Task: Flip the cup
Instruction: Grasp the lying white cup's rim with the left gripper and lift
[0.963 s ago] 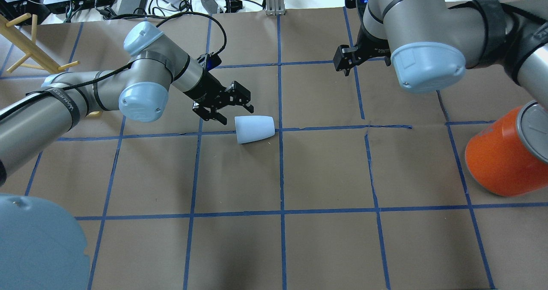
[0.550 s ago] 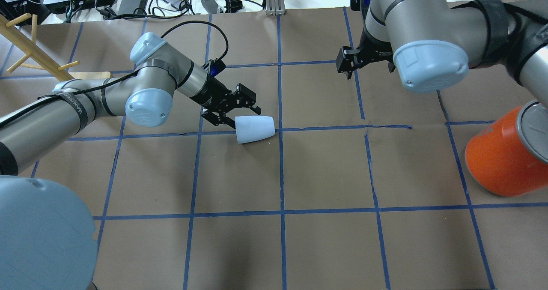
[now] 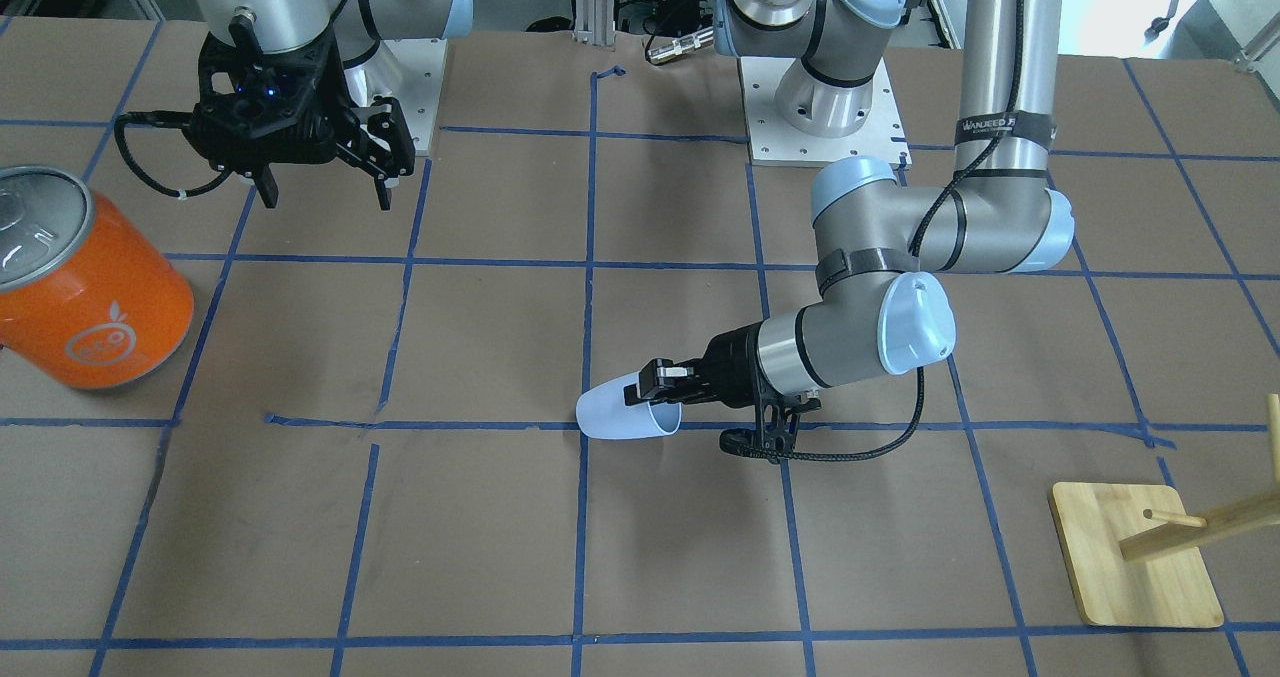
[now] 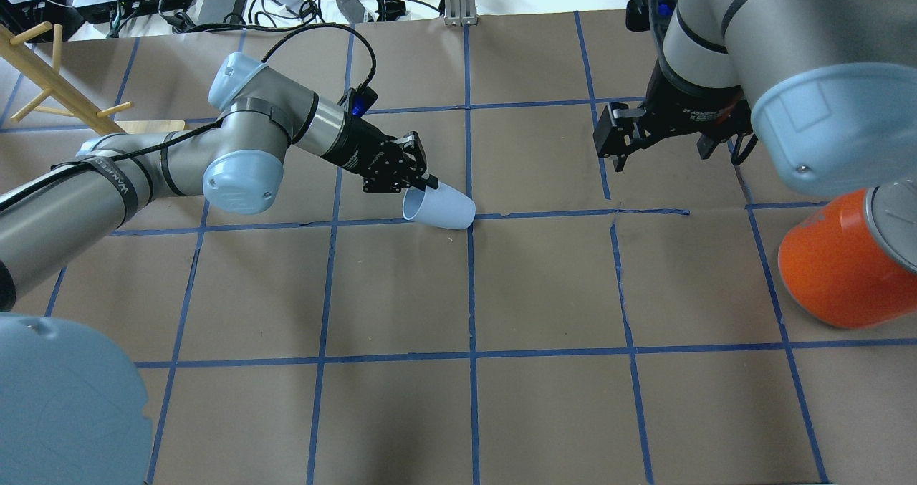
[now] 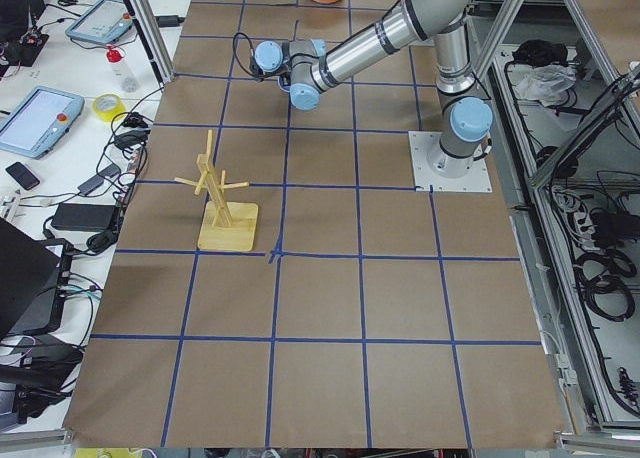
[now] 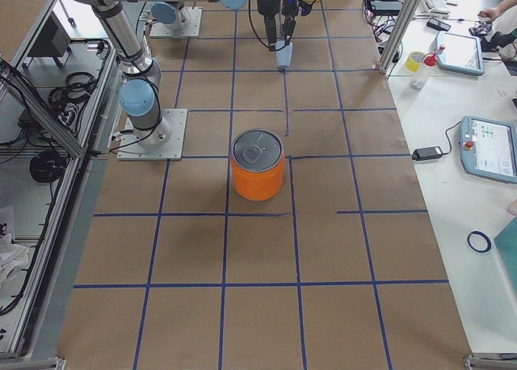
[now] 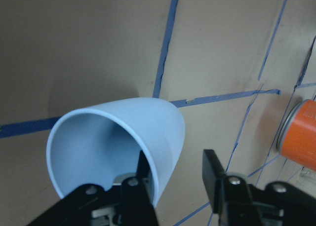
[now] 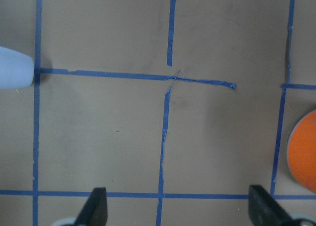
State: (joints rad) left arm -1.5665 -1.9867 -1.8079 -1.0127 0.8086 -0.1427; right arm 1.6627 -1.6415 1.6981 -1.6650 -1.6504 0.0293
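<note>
The pale blue-white cup [image 4: 448, 209] lies on its side near the table's middle, rim toward my left gripper [image 4: 423, 184]. It also shows in the front view [image 3: 612, 415], the left wrist view [image 7: 123, 137] and at the left edge of the right wrist view [image 8: 12, 68]. In the left wrist view my left gripper [image 7: 177, 186] straddles the rim. One finger [image 7: 145, 186] is inside the cup and the other [image 7: 215, 179] is outside, with a gap to the wall. My right gripper [image 4: 660, 152] hangs open and empty above the table, far to the cup's right; it also shows in the front view [image 3: 326, 195].
A large orange can [image 4: 834, 263] with a silver top stands at the right edge, below my right arm, and shows in the front view [image 3: 90, 297]. A wooden peg rack [image 4: 50, 77] stands at the far left on its wooden base [image 3: 1135, 557]. Cables and tools lie beyond the far edge.
My left gripper moved right onto the cup's rim, one finger now inside it. The cup shifted slightly right and turned, its opening now showing. My right arm moved right.
</note>
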